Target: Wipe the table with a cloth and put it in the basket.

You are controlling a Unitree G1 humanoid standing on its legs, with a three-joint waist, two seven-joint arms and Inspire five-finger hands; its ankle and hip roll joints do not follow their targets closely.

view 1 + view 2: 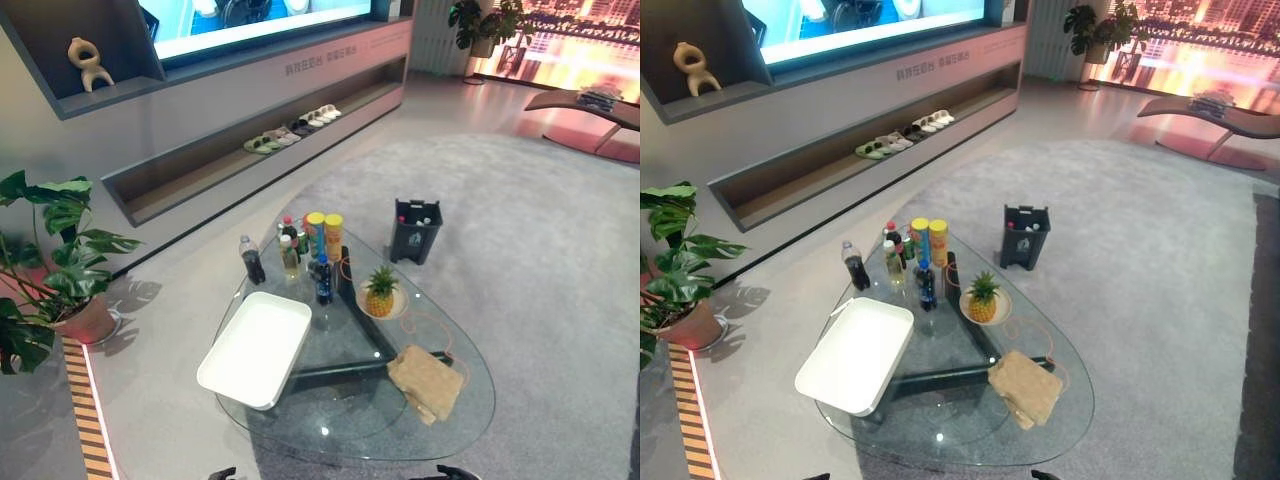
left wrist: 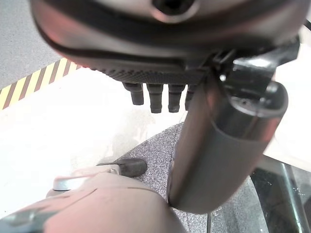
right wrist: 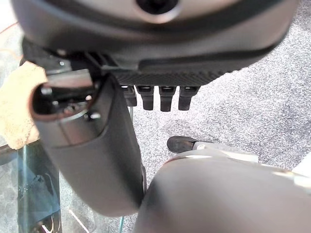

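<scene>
You'll see the tan cloth point(image 1: 426, 382) lying crumpled on the oval glass table point(image 1: 330, 430), right side near the front edge, its long axis running from the pineapple point(image 1: 379, 291) toward that edge. The white rectangular tray point(image 1: 256, 347) sits left. Left hand point(image 2: 160, 97) and right hand point(image 3: 160, 97) hang with fingers straight, holding nothing

A tan cloth point(image 1: 1026, 388) is lying crumpled on the near right of the glass table point(image 1: 940, 440). A white tray point(image 1: 855, 354) is sitting on the left side. A pineapple point(image 1: 983, 297) is standing on a plate beyond the cloth, with bottles point(image 1: 912, 262) crowding the far end. A dark bin point(image 1: 1025, 236) is standing on the carpet beyond the table.
</scene>
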